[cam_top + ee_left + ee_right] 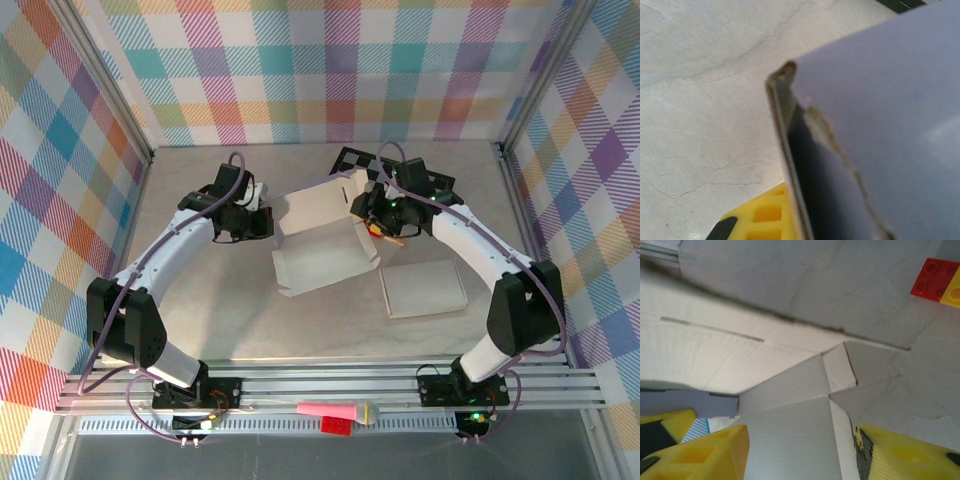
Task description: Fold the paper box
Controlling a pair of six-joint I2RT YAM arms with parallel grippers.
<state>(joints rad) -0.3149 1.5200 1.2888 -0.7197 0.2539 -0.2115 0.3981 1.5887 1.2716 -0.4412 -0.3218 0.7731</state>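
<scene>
The paper box (320, 245) lies half folded in the middle of the table, white, with its lid panel raised toward the back. My left gripper (265, 222) sits at the box's left wall and is shut on it. In the left wrist view one yellow finger (760, 215) presses against the wall's thin edge (785, 150), and the other finger is hidden behind the panel (890, 100). My right gripper (372, 215) hangs over the box's right end. Its jaws (800, 450) stand apart with a side flap (790, 435) between the yellow fingers (705, 455).
A second flat cardboard piece (422, 288) lies right of the box. A black checkered mat (360, 160) sits at the back. Red and yellow bricks (935, 277) rest on the table beyond the flap. Plaid walls close in three sides.
</scene>
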